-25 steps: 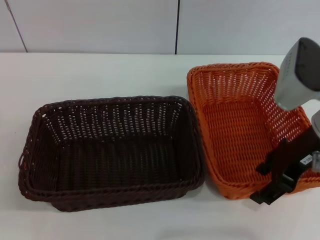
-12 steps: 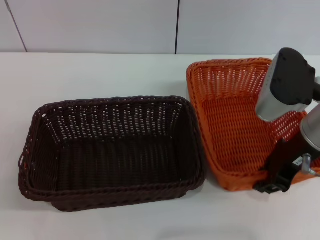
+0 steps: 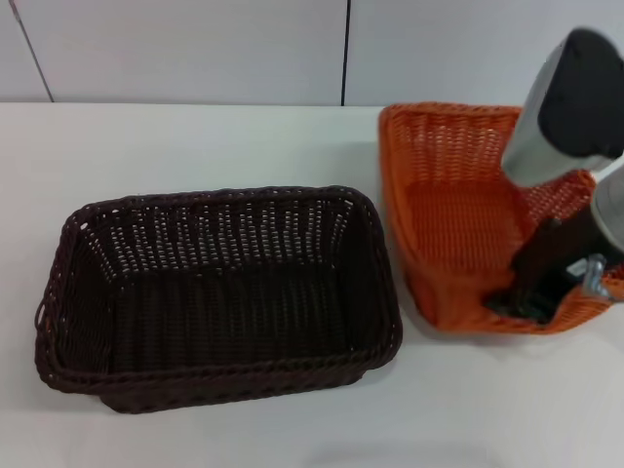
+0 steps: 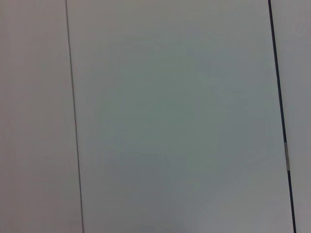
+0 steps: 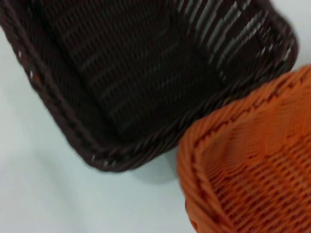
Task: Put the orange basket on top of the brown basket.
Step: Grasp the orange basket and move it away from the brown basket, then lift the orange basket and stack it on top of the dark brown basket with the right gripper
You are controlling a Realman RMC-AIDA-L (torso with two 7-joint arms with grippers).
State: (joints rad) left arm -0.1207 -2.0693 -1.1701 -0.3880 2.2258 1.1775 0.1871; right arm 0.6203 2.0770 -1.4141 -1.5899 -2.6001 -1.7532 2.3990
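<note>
From the head camera, the orange basket [image 3: 458,229] now sits tilted, its near rim raised off the white table [image 3: 195,136] and its open side tipped toward the back wall, whereas a second ago it lay flat with its whole floor showing; half a second ago the tilt had only begun. The right gripper [image 3: 538,291] is at the middle of the basket's near rim, its dark fingers straddling the braided rim, one inside and one outside, so it reads as clamped on that rim; it has risen and drawn inward with the basket since the earlier frames. The gap to the brown basket [image 3: 219,292] has widened a little, and that basket has not shifted on the left half of the table. This looks like the start of the lift: the grasp has taken, but the carry across and the set-down are still to come. The left wrist camera shows only a pale wall panel [image 4: 170,116] with thin seams, so the left arm appears parked away from the work and its gripper is not seen. The right wrist camera looks down past the orange basket's corner [image 5: 252,165] onto the brown basket's corner [image 5: 146,73], with a sliver of table between them; the fingers themselves are out of that picture.
</note>
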